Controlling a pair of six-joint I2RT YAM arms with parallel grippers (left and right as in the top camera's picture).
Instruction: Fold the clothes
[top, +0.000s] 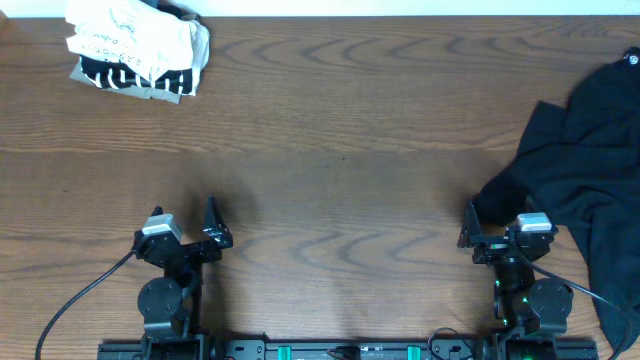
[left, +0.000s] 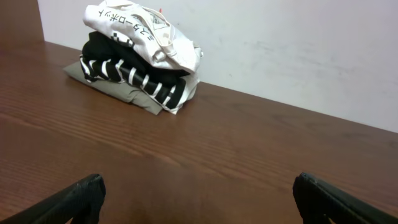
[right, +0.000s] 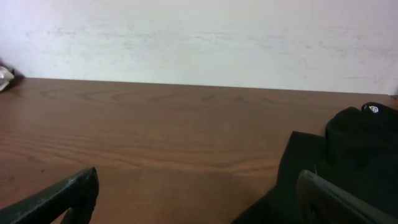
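Note:
The black shirt lies crumpled at the right edge of the table, with a tiny white logo mark at its far end. It also shows in the right wrist view. My right gripper is open and empty, well above the table at the shirt's left edge; in its wrist view the right finger overlaps the black fabric. My left gripper is open and empty near the front left, far from the shirt; its wrist view shows bare wood between the fingers.
A folded bundle of white cloth with black lettering over black striped cloth sits at the far left corner, also in the left wrist view. A white wall runs behind the wooden table.

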